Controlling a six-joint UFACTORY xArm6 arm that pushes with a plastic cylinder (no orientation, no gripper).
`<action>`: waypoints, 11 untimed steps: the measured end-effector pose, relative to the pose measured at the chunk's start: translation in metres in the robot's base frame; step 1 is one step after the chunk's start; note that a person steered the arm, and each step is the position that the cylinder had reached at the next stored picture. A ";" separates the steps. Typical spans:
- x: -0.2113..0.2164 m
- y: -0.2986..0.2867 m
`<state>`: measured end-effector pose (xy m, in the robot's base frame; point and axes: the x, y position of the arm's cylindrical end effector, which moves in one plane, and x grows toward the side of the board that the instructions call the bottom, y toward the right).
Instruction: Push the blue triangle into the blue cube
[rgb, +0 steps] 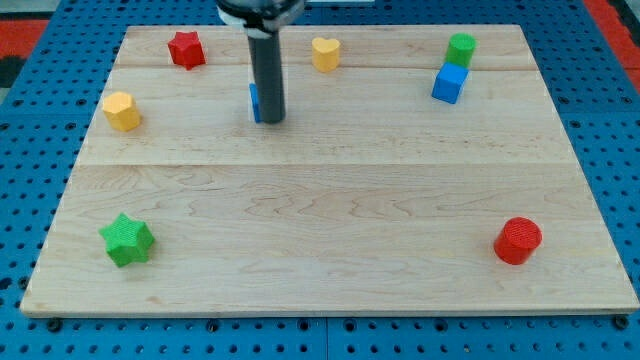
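Observation:
The blue triangle (255, 102) lies on the wooden board toward the view's top, left of centre; only a sliver of it shows behind the dark rod. My tip (272, 120) rests on the board right against the triangle's right side. The blue cube (449, 83) stands far off at the view's upper right, with a green cylinder (461, 49) touching or nearly touching its top side.
A red star (186, 49) and a yellow heart (325, 53) lie near the top edge. A yellow hexagon-like block (121, 110) is at the left, a green star (127, 239) at lower left, a red cylinder (518, 240) at lower right.

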<state>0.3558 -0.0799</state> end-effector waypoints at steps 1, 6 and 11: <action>0.021 -0.037; -0.022 -0.006; -0.011 0.170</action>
